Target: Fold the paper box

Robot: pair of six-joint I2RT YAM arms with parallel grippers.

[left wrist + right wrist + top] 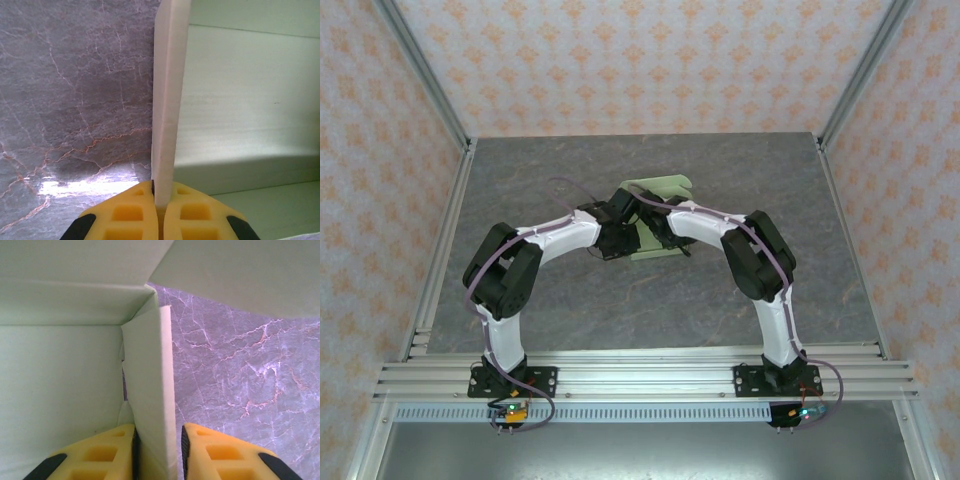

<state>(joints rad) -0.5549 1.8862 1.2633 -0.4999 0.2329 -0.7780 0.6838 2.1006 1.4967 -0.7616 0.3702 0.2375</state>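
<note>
Left gripper (pixel 160 194): yellow jaws pressed together on the top edge of one upright side of the box (pixel 240 100). The card is pinched thin between them and rises straight up the middle of the left wrist view.
Right gripper (pixel 158 440): yellow jaws parted, straddling another upright side of the box. The inner jaw lies against the card; the outer jaw stands just off it, with a sliver of table (pixel 240 390) showing between.
Box: pale green card, partly raised, sitting at the middle of the table a little toward the far side, between the two wrists.
Box, left wrist view: a flat floor and a long upright side lie to the right of the pinched side, with a soft shadow along the crease where they meet.
Box, right wrist view: floor and far side meet in a corner to the left of the straddled side, and a flap (pixel 240 275) overhangs the table at upper right.
Box, top view: green card shows beyond the grippers and beneath them, the rest hidden by the wrists.
Table: grey marbled surface with pale veins.
Left arm (pixel 510 270), right arm (pixel 760 260): white with black joints, both bent inward and meeting over the box in an arch.
Rail (pixel 640 375): aluminium, at the near edge, carrying the two bases well apart.
Backdrop (pixel 640 60): peach patterned panels on three sides, framed by aluminium posts.
</note>
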